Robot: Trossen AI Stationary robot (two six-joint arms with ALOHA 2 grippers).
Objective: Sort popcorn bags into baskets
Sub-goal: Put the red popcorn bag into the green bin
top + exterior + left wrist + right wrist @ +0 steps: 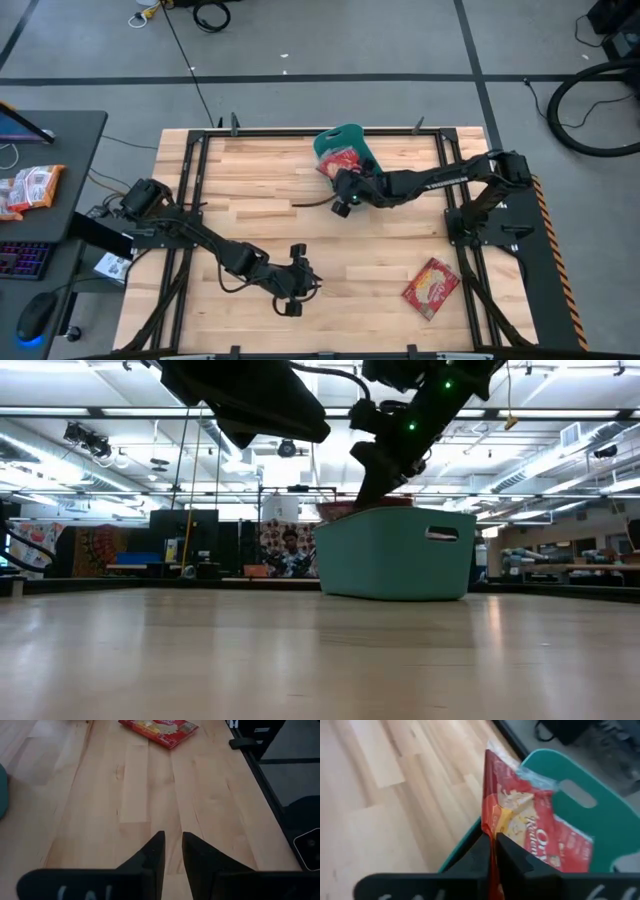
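From above, the right hand (pixel 343 186) reaches over the near edge of the teal plastic tub (pixel 352 136) at the far middle of the pale wooden table (pixel 260 180), pinching a flat red popcorn packet (pixel 340 160) that sits over the tub. A second red popcorn packet (pixel 431 288) lies flat near the table's front right, well apart from the tub. The left hand (pixel 293 296) waits raised near the front middle of the table. Down at table level, the right hand (pixel 378 470) leans in over the tub (pixel 395 555) rim. Left wrist view: its fingers (pixel 151 857) stand slightly apart, holding nothing, second packet (pixel 159 729) ahead. Right wrist view: fingers (pixel 512 857) clamped on the packet's (pixel 530 827) edge, the packet slanting over the tub's opening.
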